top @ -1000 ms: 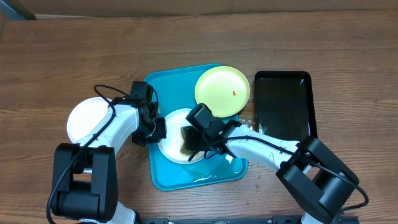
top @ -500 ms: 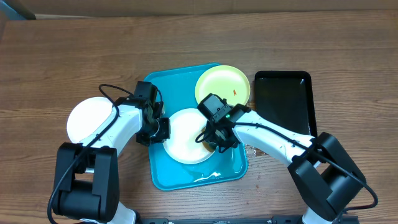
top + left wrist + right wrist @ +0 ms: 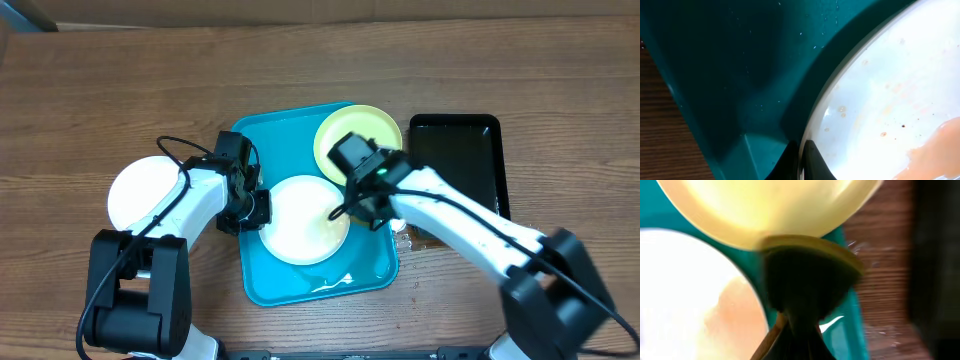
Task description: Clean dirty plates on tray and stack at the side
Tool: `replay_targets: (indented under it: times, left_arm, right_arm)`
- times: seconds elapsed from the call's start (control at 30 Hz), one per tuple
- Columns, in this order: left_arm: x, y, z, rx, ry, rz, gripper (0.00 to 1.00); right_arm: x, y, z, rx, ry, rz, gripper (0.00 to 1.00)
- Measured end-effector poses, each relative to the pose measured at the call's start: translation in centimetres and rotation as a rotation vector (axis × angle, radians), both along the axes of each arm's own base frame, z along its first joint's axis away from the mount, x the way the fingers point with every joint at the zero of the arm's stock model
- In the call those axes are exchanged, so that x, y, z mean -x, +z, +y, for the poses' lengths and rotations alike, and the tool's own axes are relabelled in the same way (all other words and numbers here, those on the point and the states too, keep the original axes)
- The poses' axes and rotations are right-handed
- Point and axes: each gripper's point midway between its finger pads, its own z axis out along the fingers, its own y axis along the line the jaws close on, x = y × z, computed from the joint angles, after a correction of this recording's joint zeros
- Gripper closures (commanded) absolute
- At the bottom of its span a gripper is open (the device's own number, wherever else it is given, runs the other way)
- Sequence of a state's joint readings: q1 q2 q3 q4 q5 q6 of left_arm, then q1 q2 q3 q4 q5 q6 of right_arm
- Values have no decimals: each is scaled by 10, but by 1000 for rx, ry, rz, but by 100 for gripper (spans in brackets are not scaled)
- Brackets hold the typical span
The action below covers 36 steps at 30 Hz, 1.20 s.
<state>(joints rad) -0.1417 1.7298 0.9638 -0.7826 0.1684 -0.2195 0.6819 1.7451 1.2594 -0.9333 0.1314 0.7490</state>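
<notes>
Left gripper pinched on left rim of white plate, jaws closed over the edge in the left wrist view. That plate lies flat in the middle of turquoise tray with a pale orange smear. Right gripper is clamped on dark sponge, sitting over the tray between white plate and lime-green plate; image is blurred. Lime-green plate sits at tray's far right corner, overhanging the rim. Second white plate is on table, left of tray. Black tray is right of it.
</notes>
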Motion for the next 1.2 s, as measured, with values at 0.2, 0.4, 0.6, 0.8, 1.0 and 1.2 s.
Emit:
replay_targets:
  times: [0.2, 0.4, 0.6, 0.8, 1.0, 1.2]
  left_arm:
    - [0, 0, 0, 0, 0, 1, 96]
    - [4, 1, 1, -3, 0, 17, 96]
    - [12, 4, 4, -12, 4, 58, 96]
    - [13, 13, 5, -22, 3, 70, 96]
    - [10, 43, 8, -28, -4, -7, 96]
    - [2, 87, 11, -62, -14, -98, 96]
  right_arm:
    - [-20, 36, -54, -47, -134, -35, 96]
    - [-49, 36, -119, -104, -306, -26, 96]
    - [-50, 4, -151, -111, -381, 6, 82]
    - [-33, -25, -155, -96, -375, 78, 54]
    - [-26, -10, -154, -105, -332, 72, 29]
    - [-36, 67, -169, -203, -338, -130, 12]
